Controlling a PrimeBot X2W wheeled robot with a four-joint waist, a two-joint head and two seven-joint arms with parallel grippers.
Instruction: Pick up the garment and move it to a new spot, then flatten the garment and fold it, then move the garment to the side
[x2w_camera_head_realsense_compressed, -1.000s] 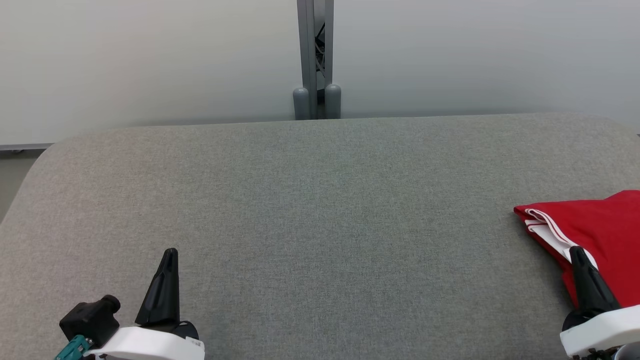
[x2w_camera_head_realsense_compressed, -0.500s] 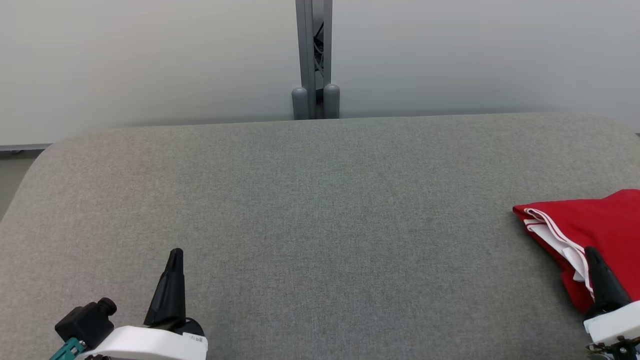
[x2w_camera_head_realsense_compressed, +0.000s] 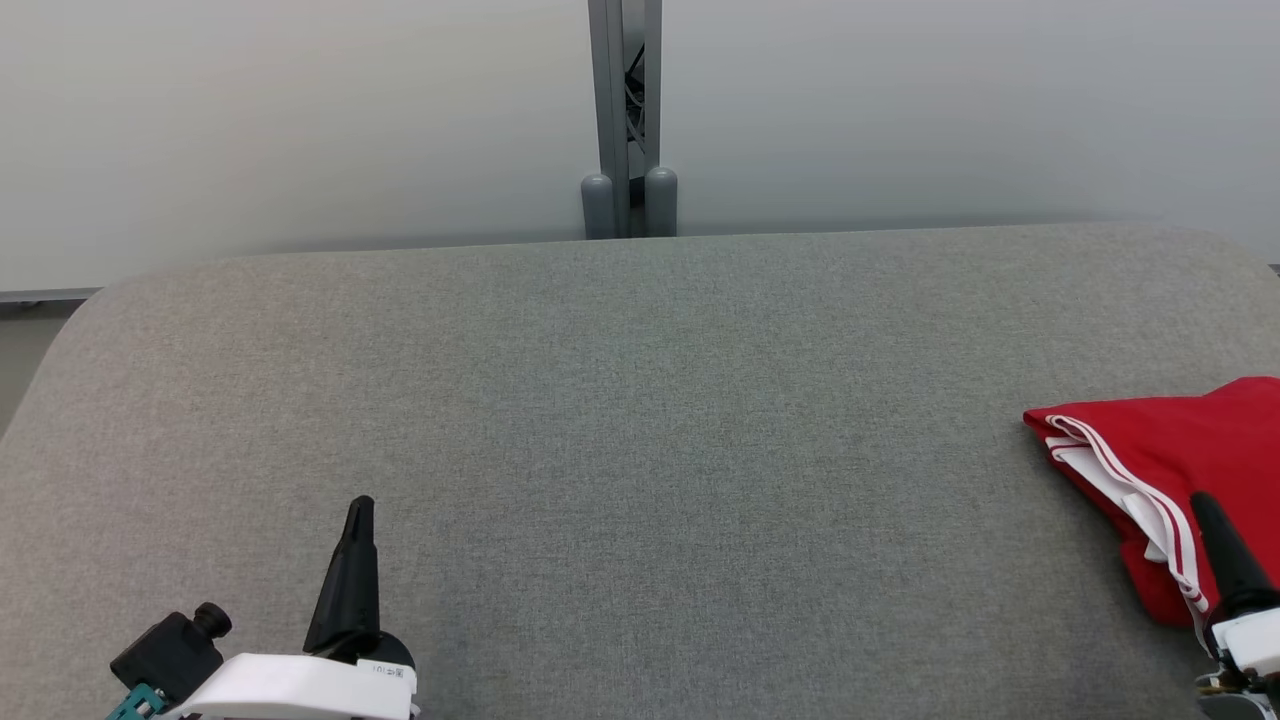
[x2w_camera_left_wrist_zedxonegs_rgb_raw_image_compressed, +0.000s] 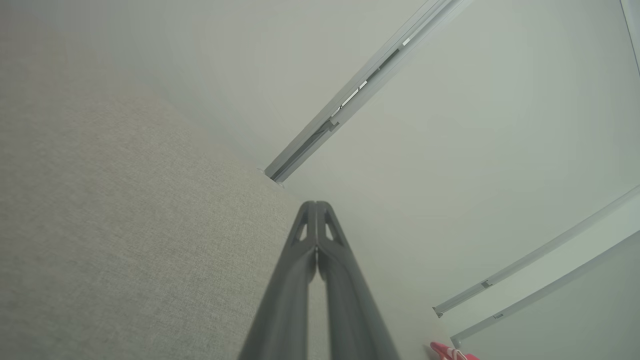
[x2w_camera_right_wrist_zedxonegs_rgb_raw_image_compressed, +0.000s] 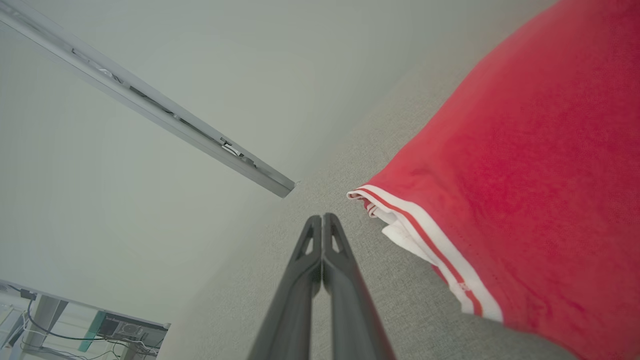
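Since a second ago my right pincer (x2w_camera_head_realsense_compressed: 1203, 503) has moved to the right, my left pincer (x2w_camera_head_realsense_compressed: 360, 505) slightly too; both taper to dark points, pressed shut, empty. Folded red knit garment (x2w_camera_head_realsense_compressed: 1180, 440), white-striped trim, lies at the right edge of the grey woven bench (x2w_camera_head_realsense_compressed: 640, 400)

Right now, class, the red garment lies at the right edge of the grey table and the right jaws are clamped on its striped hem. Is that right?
No. The right jaws are shut on nothing, beside the striped hem, as the right wrist view shows. The red garment does lie at the right edge of the grey table.
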